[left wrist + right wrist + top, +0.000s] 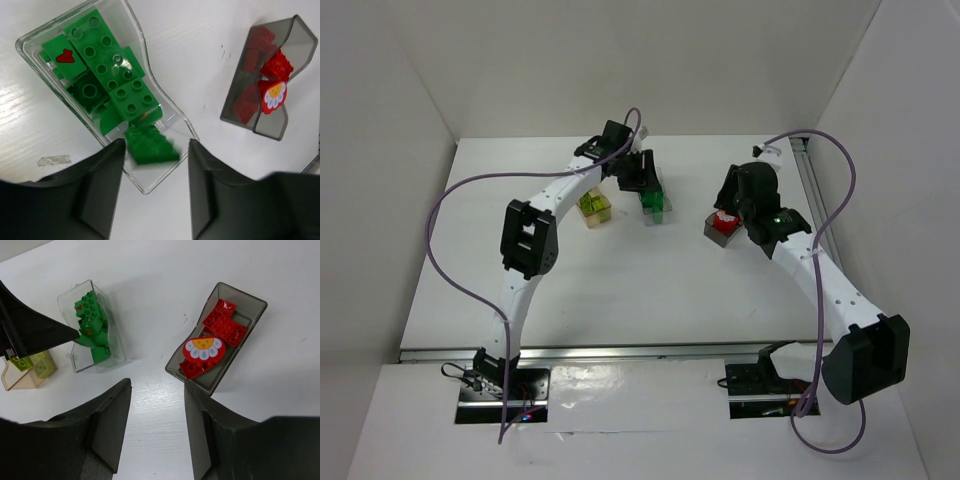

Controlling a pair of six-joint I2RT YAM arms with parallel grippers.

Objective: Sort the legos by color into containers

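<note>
On the left, the left arm (535,235) is stretched far across the table (620,290), bent at the elbow. The left gripper (155,150) is held over the near end of the clear bin (177,117) with jaws parted. A blurred green brick (147,142) is seen between them, with no grip on it visible.

Three containers are counted:
- the orange-tan bin (20,381), where two yellow-green legos (42,364) are visible;
- the clear bin, with at least five green legos (102,60);
- the dark grey bin (252,310), with red legos (225,325) and one flower-printed piece (202,349).

Beside the grey bin the right arm (820,280) is folded, and the right gripper (157,385) is spread and empty.
</note>
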